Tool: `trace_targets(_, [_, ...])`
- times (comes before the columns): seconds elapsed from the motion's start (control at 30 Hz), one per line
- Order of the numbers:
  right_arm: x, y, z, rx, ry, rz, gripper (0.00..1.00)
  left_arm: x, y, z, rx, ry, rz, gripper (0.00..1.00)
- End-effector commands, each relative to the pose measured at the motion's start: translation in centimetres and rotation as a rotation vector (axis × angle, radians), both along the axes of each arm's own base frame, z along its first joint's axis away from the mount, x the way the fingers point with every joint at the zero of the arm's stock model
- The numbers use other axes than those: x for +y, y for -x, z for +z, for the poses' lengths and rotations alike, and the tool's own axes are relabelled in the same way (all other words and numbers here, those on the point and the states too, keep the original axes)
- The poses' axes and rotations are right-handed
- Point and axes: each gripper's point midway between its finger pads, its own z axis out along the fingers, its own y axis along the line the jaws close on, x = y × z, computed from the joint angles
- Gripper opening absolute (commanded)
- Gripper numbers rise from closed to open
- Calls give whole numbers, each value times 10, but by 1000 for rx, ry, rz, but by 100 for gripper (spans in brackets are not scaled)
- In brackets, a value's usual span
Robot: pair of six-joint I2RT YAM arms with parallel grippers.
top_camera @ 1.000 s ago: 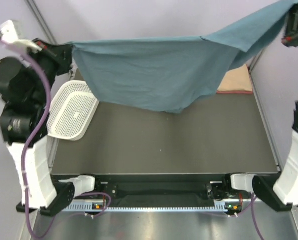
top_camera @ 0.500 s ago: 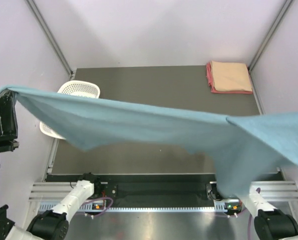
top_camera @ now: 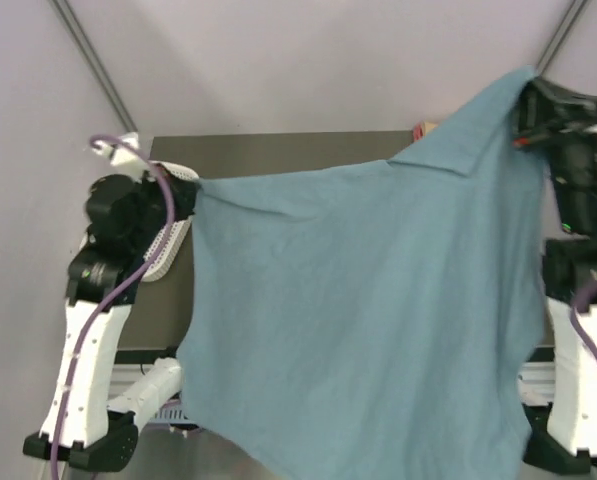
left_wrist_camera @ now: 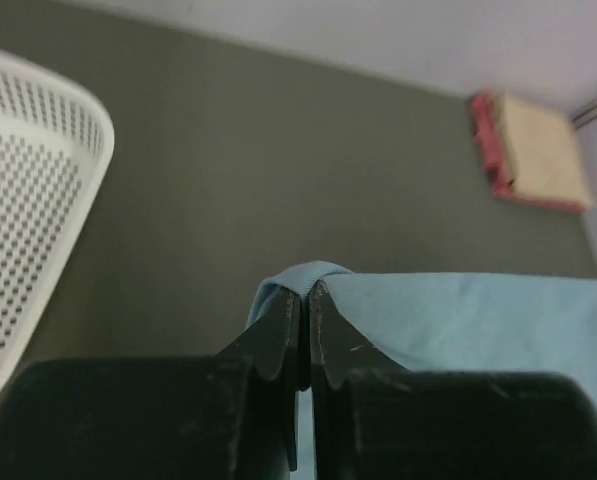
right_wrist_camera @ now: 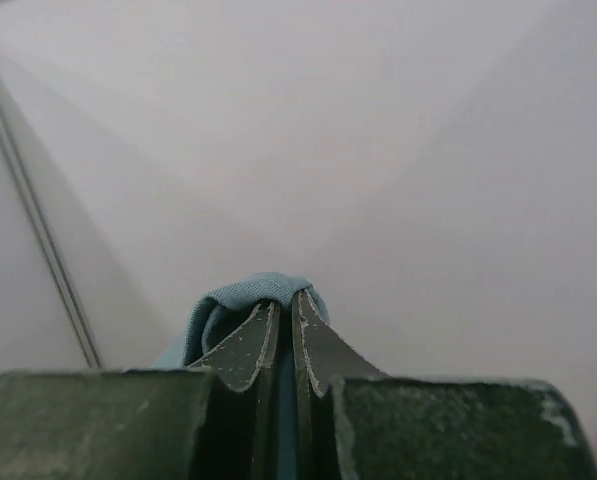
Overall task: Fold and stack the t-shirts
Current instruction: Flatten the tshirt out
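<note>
The big blue-grey t-shirt (top_camera: 358, 310) is hanging like a curtain across the middle of the top view. It is covering most of the dark table (top_camera: 278, 150). Its top edge is running from the middle left of the frame up to the upper right, so the right corner is sitting higher than the left one. The rest of the cloth is drooping down to the bottom of the frame.

The left gripper (left_wrist_camera: 300, 300) is pinching the left corner, with its jaws squeezed nearly together on a small fold of blue cloth. The right gripper (right_wrist_camera: 286, 310) is doing the same with the other corner (high up, with only wall behind it).

To lay the shirt flat, I think the arms are going to need to carry it toward the top of the frame, because the bare table is lying that way. The folded peach t-shirt (left_wrist_camera: 543, 150) is resting on a pink-red t-shirt (left_wrist_camera: 485, 140) in the upper right corner. That pile is probably nearer the right arm, though the blue cloth is hiding most of it from above. The white basket (left_wrist_camera: 28, 200) is sitting at the left edge, near the left arm.
</note>
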Motion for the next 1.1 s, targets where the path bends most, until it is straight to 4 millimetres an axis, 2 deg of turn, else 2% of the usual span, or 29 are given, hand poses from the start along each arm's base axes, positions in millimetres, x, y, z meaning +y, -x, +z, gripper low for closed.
trace_targets(0.0, [4,-74,-68,138,24,2,0,-1,-23,-58,136,-51,11,0])
trace_targets(0.03, [5,-85,-81,158,29,2,0,-2,-28,-90,216,-68,10,0])
trace_targets(0.07, [6,-105,-115,227,46,-2,0,-3,-31,-110,267,-79,10,0])
trace_targets(0.1, [6,-123,-137,273,54,-6,0,-4,-36,-146,361,-98,9,0])
trace_targets(0.17, [5,-148,-178,347,65,-13,0,-4,-39,-179,452,-117,9,0])
trace_targets(0.2, [6,-169,-204,402,71,-13,0,-4,-42,-209,539,-134,8,0])
trace_targets(0.27, [4,-191,-230,450,82,-19,0,-5,-45,-237,623,-152,7,0])
trace_targets(0.3, [3,-210,-254,504,89,-21,0,-5,-51,-258,694,-165,10,0])
trace_targets(0.37, [3,-229,-265,526,100,-25,0,-6,-59,-276,755,-176,11,0])
trace_targets(0.4, [3,-246,-286,576,104,-22,0,-6,-70,-288,797,-183,15,0])
trace_targets(0.43, [1,-255,-291,587,107,-25,0,-27,-190,-182,181,-59,28,0])
trace_targets(0.47, [1,-262,-285,576,110,-29,0,-27,-208,-167,108,-44,35,0])
trace_targets(0.5, [0,-277,-303,614,114,-30,0,-20,-222,-174,104,-114,33,0])
trace_targets(0.53, [-1,-283,-307,619,123,-33,0,36,-233,-174,106,-175,343,99])
trace_targets(0.57, [-2,-296,-310,628,124,-36,0,38,-241,-183,123,-175,342,1])
trace_targets(0.6, [-3,-301,-314,643,122,-38,0,38,-248,-171,98,-160,342,0])
trace_targets(0.67, [-6,-314,-303,631,115,-43,0,37,-258,-168,94,-148,333,0])
trace_targets(0.7, [-7,-317,-298,625,107,-53,0,37,-263,-148,58,-133,333,0])
trace_targets(0.73, [-8,-318,-295,631,106,-57,0,37,-265,-141,52,-128,332,0])
trace_targets(0.77, [-8,-321,-276,597,101,-59,0,37,-265,-128,33,-114,332,0])
trace_targets(0.8, [-8,-321,-265,580,100,-61,0,35,-266,-106,-8,-98,320,0])
trace_targets(0.83, [-8,-320,-255,564,96,-61,0,34,-265,-93,-33,-86,316,0])
trace_targets(0.87, [-8,-315,-232,523,95,-61,0,33,-261,-70,-79,-69,302,0])
trace_targets(0.93, [-7,-307,-202,474,104,-56,0,30,-251,-41,-134,-52,281,0])
trace_targets(0.97, [-5,-296,-183,439,111,-48,0,28,-246,-24,-161,-45,265,0])
trace_targets(1.03, [-3,-281,-159,392,118,-46,0,26,-232,3,-207,-32,244,0])
trace_targets(1.07, [-3,-264,-139,351,122,-44,0,25,-226,14,-226,-23,237,0])
